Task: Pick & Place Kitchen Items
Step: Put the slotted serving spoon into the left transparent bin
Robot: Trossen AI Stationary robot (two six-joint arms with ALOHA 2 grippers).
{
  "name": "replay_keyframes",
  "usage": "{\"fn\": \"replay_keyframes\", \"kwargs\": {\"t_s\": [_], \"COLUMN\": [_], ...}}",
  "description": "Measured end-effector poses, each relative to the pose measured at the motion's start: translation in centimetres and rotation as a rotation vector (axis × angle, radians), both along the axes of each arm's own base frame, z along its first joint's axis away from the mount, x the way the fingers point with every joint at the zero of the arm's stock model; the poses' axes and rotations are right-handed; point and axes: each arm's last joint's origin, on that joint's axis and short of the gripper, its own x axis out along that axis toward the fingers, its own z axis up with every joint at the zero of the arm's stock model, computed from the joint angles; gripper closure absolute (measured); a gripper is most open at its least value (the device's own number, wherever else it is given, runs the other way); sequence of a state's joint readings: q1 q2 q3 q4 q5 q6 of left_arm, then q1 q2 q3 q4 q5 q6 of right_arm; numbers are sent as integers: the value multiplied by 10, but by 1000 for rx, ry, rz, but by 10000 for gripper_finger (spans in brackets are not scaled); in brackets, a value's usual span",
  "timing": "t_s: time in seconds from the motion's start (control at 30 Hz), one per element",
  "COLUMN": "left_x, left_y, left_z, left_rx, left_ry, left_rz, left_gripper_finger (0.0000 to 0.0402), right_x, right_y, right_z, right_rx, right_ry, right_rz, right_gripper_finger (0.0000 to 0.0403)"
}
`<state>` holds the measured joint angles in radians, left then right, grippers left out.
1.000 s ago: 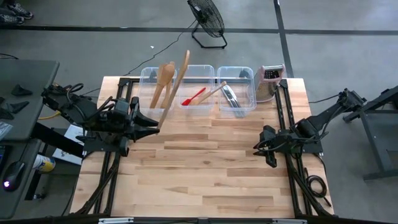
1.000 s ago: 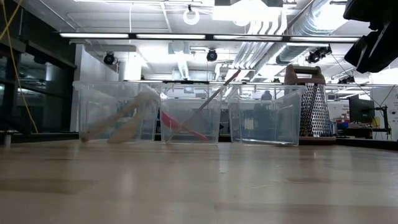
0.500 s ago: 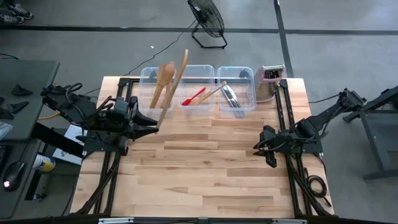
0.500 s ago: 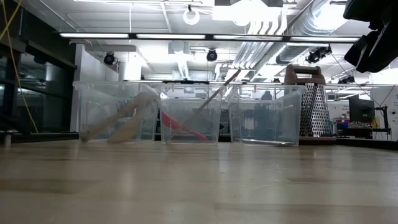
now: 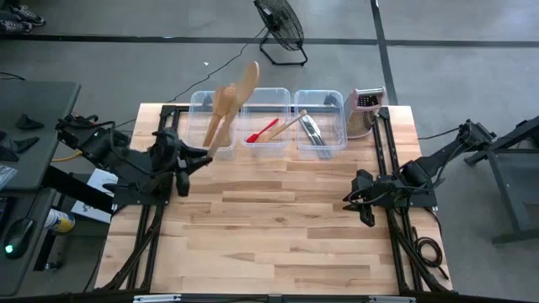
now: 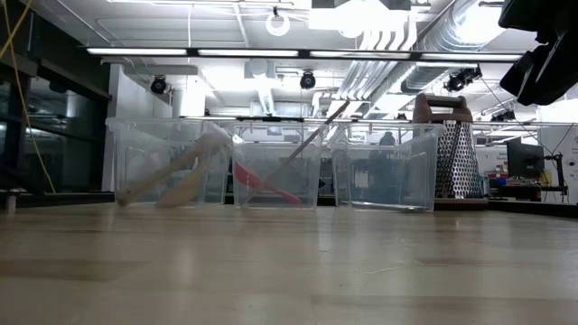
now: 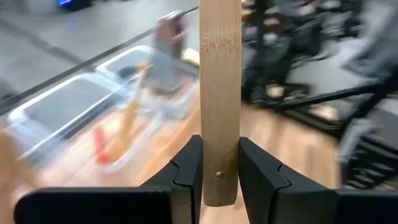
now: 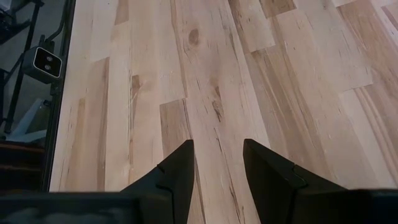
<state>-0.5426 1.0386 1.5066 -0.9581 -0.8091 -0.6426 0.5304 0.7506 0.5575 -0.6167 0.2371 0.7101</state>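
A pale wooden spatula (image 5: pixel 238 99) is pinched by its handle in the left gripper (image 5: pixel 205 155) and held over the left tub (image 5: pixel 200 103) at the table's (image 5: pixel 286 227) far edge. The remaining utensils are already sorted into the tubs; only this one is left. The right gripper (image 8: pixel 214 163) is parked near the right edge, jaws spread, empty.

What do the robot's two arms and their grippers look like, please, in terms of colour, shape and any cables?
Both arms are black, built of jointed segments. The left gripper has two flat, angular black fingers. The right gripper has matching matte-black wedge-shaped fingers. From above, black cables bundle along the left arm, with a looped cable below the right arm. No markings show.
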Motion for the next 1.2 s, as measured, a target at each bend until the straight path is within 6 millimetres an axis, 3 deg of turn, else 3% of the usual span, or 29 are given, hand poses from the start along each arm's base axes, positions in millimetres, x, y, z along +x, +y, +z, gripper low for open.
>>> {"fn": "replay_keyframes", "kwargs": {"t_s": [0.23,0.67,1.0,1.2], "left_x": [-7,14,34,40], "left_y": [12,56,91,120], "left_z": [-25,-87,-132,-147], "left_rx": [-9,-7,-19,-30], "left_ry": [118,355,511,551], "left_rz": [232,550,516,566], "left_gripper_finger": [331,331,331,331], "right_x": [0,7,12,14], "right_y": [-1,-13,-26,-32], "right_z": [0,2,2,2], "right_rx": [-16,-20,-24,-25], "right_ry": [-14,-45,-44,-44], "right_rz": [-41,-158,-249,-295], "right_gripper_finger": [272,272,272,272]}}
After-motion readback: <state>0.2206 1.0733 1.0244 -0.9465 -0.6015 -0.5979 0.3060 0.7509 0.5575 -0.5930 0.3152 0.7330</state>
